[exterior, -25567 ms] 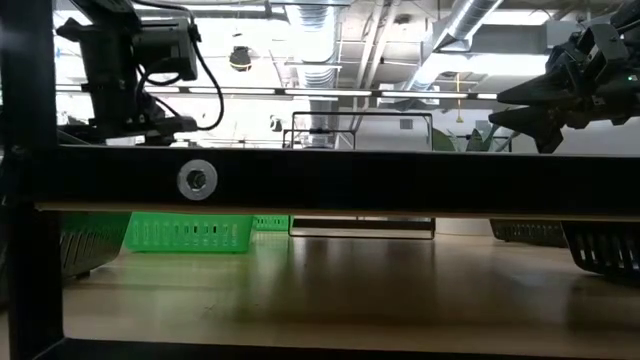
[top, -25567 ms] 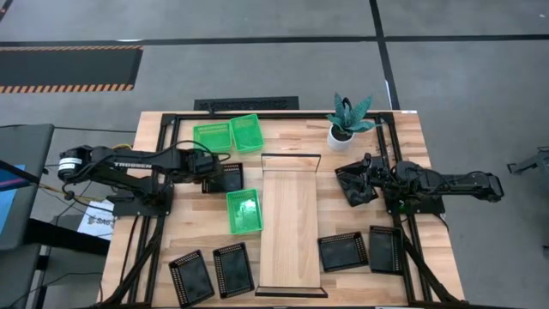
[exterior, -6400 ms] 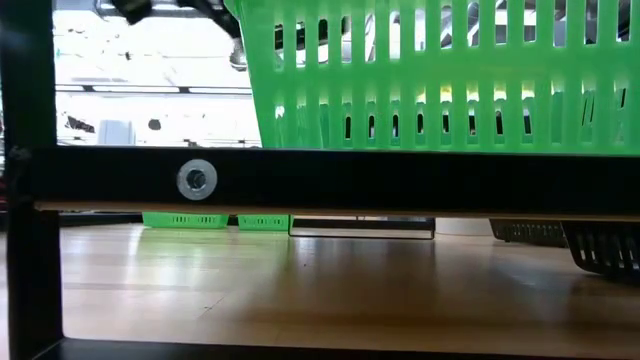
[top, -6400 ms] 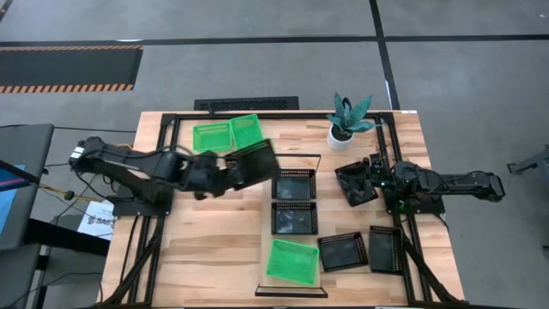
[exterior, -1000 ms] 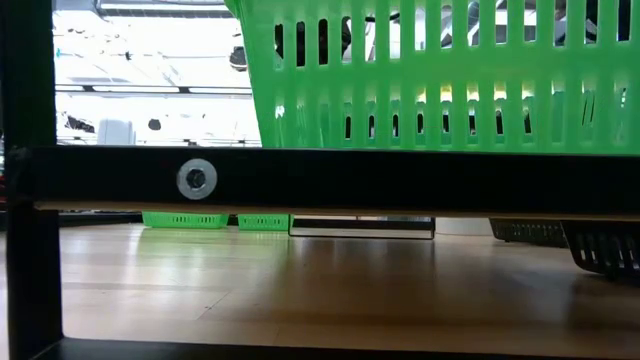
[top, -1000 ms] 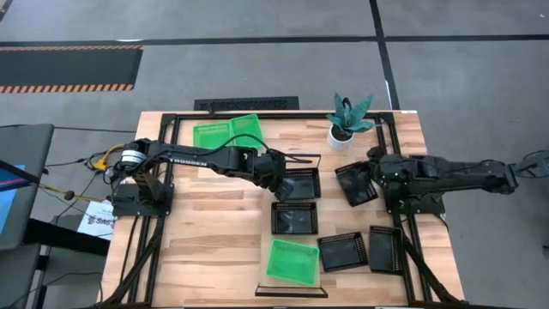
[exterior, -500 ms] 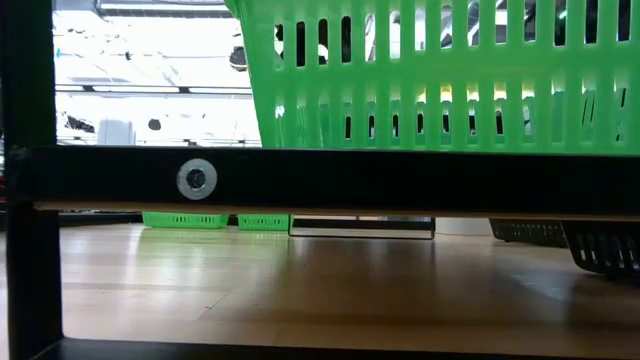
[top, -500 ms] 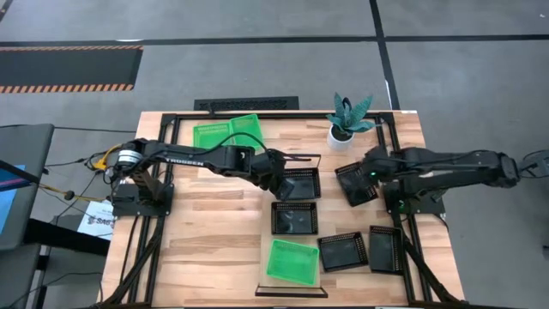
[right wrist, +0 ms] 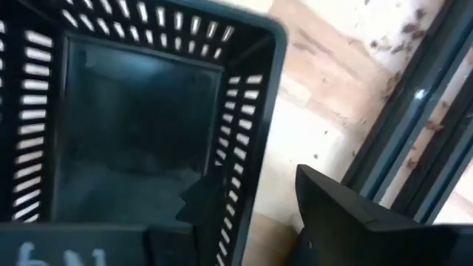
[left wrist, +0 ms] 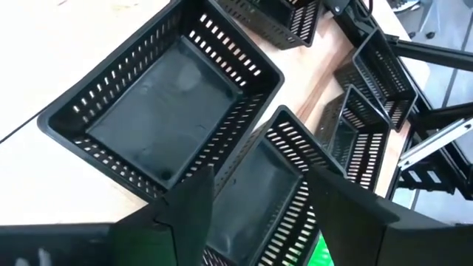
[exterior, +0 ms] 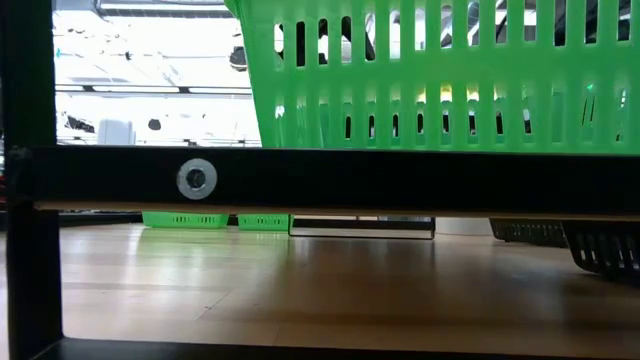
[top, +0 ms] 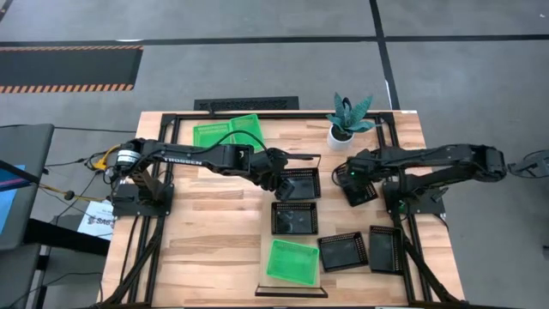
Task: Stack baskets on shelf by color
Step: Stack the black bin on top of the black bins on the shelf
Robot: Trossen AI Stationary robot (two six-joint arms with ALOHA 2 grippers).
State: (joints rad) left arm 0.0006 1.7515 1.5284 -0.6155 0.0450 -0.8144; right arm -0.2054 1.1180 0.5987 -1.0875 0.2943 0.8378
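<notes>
The pale shelf (top: 290,199) carries two black baskets (top: 298,183) (top: 294,218) and one green basket (top: 292,260), resting on their bases. My left gripper (top: 285,178) (left wrist: 259,177) is open at the left side of the far black basket (left wrist: 159,118). My right gripper (top: 346,178) (right wrist: 255,181) is open over a tilted black basket (top: 358,185) (right wrist: 133,125) right of the shelf, one finger inside its wall and one outside. Two green baskets (top: 227,134) sit at the table's far left. My left gripper has one fingertip (left wrist: 201,181) at the rim of the far black basket; I cannot tell whether it touches. My right gripper straddles the tilted basket's side wall (right wrist: 247,125) from above; I cannot tell whether either finger touches it.
A white potted plant (top: 346,122) stands at the far right, close to the right arm. Two more black baskets (top: 343,251) (top: 386,249) lie right of the shelf's near end. In the low view the green basket's wall (exterior: 430,70) fills the upper picture above a black rail (exterior: 330,180).
My right gripper has moved down to the tilted black basket, over its left wall. The baskets on the shelf have been put there since.
</notes>
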